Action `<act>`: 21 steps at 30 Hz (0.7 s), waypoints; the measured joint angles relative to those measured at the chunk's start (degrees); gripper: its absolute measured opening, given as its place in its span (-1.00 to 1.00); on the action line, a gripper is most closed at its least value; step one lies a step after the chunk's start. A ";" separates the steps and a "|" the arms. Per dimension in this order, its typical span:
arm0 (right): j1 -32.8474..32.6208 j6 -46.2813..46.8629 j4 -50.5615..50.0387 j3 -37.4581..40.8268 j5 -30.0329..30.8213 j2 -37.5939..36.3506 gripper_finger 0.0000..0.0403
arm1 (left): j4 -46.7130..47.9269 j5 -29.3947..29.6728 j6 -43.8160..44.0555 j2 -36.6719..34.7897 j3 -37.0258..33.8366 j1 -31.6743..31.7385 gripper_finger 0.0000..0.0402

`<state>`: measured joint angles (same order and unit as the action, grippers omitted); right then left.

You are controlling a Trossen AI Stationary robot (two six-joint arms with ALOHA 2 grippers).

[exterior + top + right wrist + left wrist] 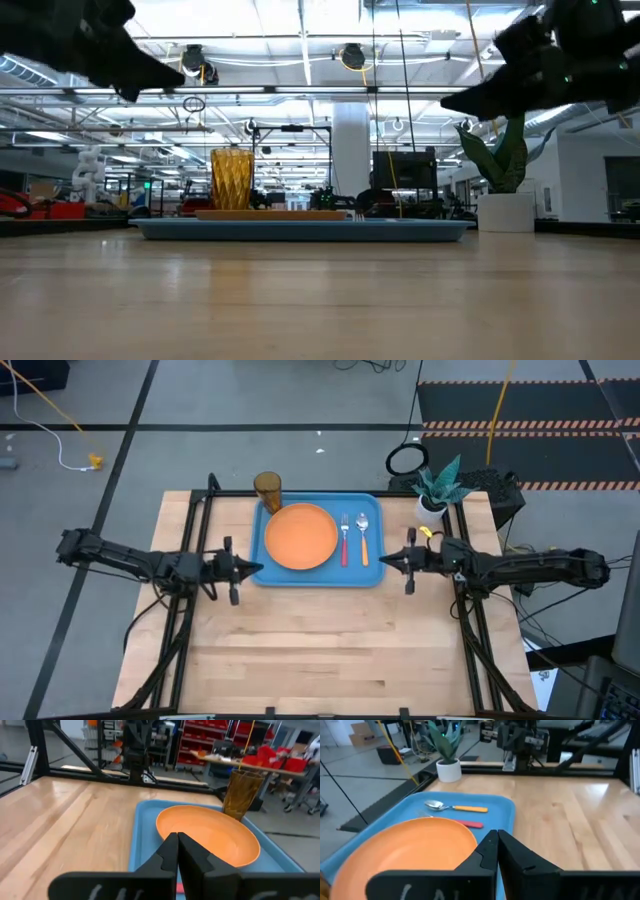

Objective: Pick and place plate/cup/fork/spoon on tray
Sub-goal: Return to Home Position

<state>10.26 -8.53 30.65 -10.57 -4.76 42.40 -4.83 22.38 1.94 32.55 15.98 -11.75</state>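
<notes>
The light-blue tray (272, 576) lies at the table's far middle. The orange plate (300, 537) lies on its left part, and the red-handled fork (344, 542) and the orange-handled spoon (363, 540) lie on its right part. The amber cup (267, 490) stands at the tray's far left corner; whether it is on the tray or just behind its rim, I cannot tell. My left gripper (257, 568) is shut and empty, in the air at the tray's left edge. My right gripper (383, 563) is shut and empty, in the air at the tray's right edge.
A potted plant in a white pot (434, 496) stands at the table's far right corner, just right of the tray. Bare wooden tabletop (320, 650) stretches from the tray toward the near edge.
</notes>
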 joint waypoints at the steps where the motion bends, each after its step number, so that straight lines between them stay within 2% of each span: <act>1: 0.00 -0.12 2.13 1.41 0.01 -0.01 -1.00 | -2.10 0.07 0.64 0.01 -1.33 0.00 -0.95; 5: 0.02 -0.54 8.45 4.86 0.09 -0.03 -1.00 | -9.87 0.16 2.12 0.01 -6.16 -0.13 -0.98; 11: 0.02 -2.70 8.71 7.96 0.14 -0.10 -1.00 | -20.42 0.17 0.97 0.01 -11.41 -0.22 -0.97; 21: -0.64 -2.51 5.98 8.73 0.21 -2.59 -1.00 | -24.22 1.68 1.76 0.01 -14.06 -0.24 -0.98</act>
<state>9.62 -11.04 36.63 -1.85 -4.55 39.80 -29.05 24.07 3.70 32.56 1.91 -11.99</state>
